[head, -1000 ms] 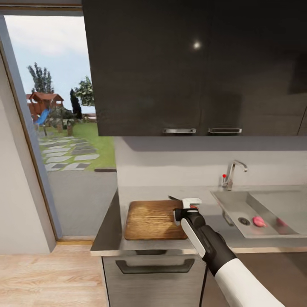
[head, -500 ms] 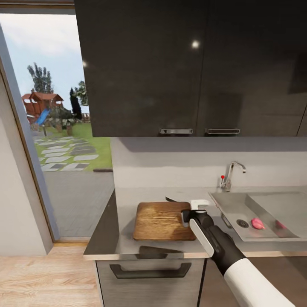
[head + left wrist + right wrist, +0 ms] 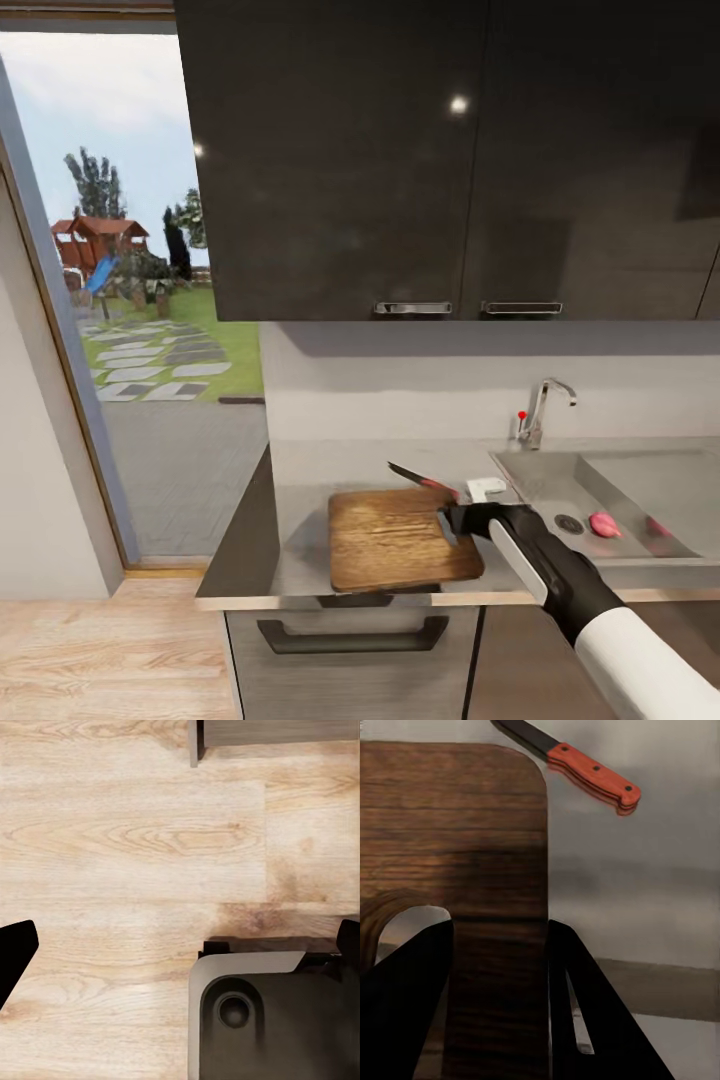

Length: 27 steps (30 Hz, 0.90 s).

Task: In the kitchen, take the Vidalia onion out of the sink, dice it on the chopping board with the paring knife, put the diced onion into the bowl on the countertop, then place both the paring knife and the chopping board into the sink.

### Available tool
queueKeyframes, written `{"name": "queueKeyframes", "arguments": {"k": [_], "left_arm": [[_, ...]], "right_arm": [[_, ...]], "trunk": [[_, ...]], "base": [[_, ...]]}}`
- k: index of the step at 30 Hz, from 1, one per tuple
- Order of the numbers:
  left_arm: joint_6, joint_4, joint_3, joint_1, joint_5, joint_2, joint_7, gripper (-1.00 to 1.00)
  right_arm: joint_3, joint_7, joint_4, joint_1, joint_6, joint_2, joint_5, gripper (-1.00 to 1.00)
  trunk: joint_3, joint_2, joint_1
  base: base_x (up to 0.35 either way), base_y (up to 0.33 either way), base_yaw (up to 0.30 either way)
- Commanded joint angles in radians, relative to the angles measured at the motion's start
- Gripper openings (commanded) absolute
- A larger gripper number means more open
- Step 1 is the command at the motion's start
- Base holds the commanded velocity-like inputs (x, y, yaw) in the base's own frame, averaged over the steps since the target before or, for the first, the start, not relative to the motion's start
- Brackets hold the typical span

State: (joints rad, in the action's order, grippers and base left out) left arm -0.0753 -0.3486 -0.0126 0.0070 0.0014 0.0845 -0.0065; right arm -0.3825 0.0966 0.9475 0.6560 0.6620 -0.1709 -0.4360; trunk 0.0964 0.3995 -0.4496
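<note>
Dark glossy wall cabinets point(image 3: 450, 160) hang over the grey countertop point(image 3: 330, 460) in the kitchen, beside a tall window point(image 3: 110, 290) open on a garden. The stainless-steel sink point(image 3: 640, 490) lies just beyond and to the right of the right gripper point(image 3: 452, 520), with its chrome tap point(image 3: 545, 405) behind it. The wooden chopping board point(image 3: 400, 538) lies to the gripper's left, its right edge clamped between the two dark fingers point(image 3: 405, 1020); the right wrist view shows the wood point(image 3: 450, 870) passing straight between them, which the head view does not resolve. The paring knife point(image 3: 422, 479), red-handled, lies on the worktop just behind the gripper, off the board's far corner; the right wrist camera point(image 3: 577, 766) shows it apart from the board. The Vidalia onion point(image 3: 604, 523) sits in the basin, well to the gripper's right. The left wrist camera shows light wood floor point(image 3: 135, 847), the robot's dark base point(image 3: 262, 1012) and the left gripper point(image 3: 180, 945), its fingertips spread wide apart.
</note>
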Motion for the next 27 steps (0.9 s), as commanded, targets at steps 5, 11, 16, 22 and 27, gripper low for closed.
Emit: {"name": "queueKeyframes", "arguments": {"k": [5, 11, 16, 22, 27], "left_arm": [[-0.001, -0.001, -0.001, 0.001, 0.000, -0.002, 0.000, 1.00], [-0.002, 0.000, -0.001, 0.001, -0.002, -0.003, 0.000, 1.00], [-0.001, 0.000, -0.001, 0.001, -0.002, -0.003, 0.000, 1.00], [-0.001, 0.000, -0.001, 0.001, -0.003, -0.003, 0.000, 1.00], [-0.001, 0.000, -0.001, 0.001, -0.003, -0.003, 0.000, 1.00]], "right_arm": [[-0.004, -0.059, -0.011, 0.001, 0.002, -0.038, -0.010, -1.00], [0.001, -0.088, -0.025, 0.001, 0.004, -0.068, -0.008, -1.00], [0.050, -0.090, -0.074, 0.001, 0.005, -0.078, -0.008, -1.00], [0.133, -0.090, -0.099, 0.001, 0.021, -0.080, -0.007, -1.00], [0.154, -0.088, -0.127, 0.001, 0.029, -0.081, -0.007, -1.00]], "trunk": [[0.000, 0.001, 0.000], [0.000, 0.001, 0.000], [0.000, 0.001, 0.000], [0.000, 0.001, 0.000], [0.000, 0.001, 0.000]], "base": [[0.000, 0.000, 0.000], [0.000, 0.000, 0.000], [0.000, 0.000, 0.000], [0.000, 0.000, 0.000], [0.000, 0.000, 0.000]]}}
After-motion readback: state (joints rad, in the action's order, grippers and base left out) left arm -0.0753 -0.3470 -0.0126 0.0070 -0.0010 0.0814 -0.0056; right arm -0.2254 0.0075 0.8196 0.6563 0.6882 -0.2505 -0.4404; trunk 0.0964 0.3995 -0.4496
